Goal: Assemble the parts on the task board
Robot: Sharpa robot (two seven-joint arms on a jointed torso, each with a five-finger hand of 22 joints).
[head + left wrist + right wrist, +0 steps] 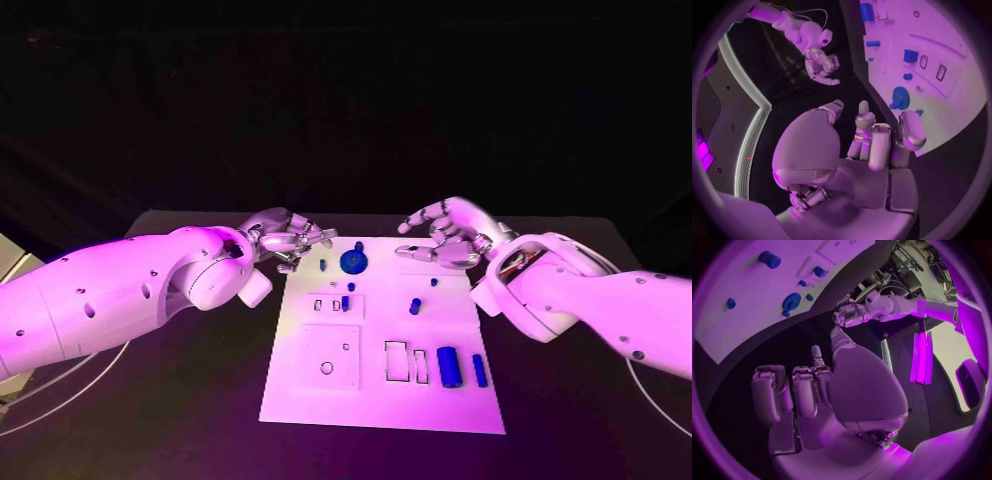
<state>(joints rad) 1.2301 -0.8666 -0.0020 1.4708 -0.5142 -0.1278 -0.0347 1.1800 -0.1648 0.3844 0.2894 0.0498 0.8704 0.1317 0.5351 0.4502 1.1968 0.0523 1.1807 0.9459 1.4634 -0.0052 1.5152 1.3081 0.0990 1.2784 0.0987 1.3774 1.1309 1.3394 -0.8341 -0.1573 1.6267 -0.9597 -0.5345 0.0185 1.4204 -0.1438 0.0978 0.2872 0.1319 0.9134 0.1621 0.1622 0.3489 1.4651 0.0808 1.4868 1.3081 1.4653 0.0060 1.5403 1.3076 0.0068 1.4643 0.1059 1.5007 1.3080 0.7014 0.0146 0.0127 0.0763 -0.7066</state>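
Note:
The white task board point(378, 400) lies in the middle of the black table. A round blue part point(353, 263) stands near its far end, with small blue parts point(346, 302) point(415, 306) nearer the middle. A thick blue cylinder point(450, 367) and a thin one point(479, 370) lie at the near right. My left hand point(289, 238) hovers at the board's far left corner, fingers loosely bent, holding nothing. My right hand point(450, 235) hovers at the far right corner, also holding nothing. In the left wrist view the left hand point(873, 145) is just off the board's edge point(954, 60), near the round part point(899, 96).
Rectangular and round recesses point(397, 360) are cut into the board's near half. Black table point(173, 400) surrounds the board on both sides. In the right wrist view the right hand point(811, 390) is above bare table beside the board point(748, 315), with the left hand point(851, 314) opposite.

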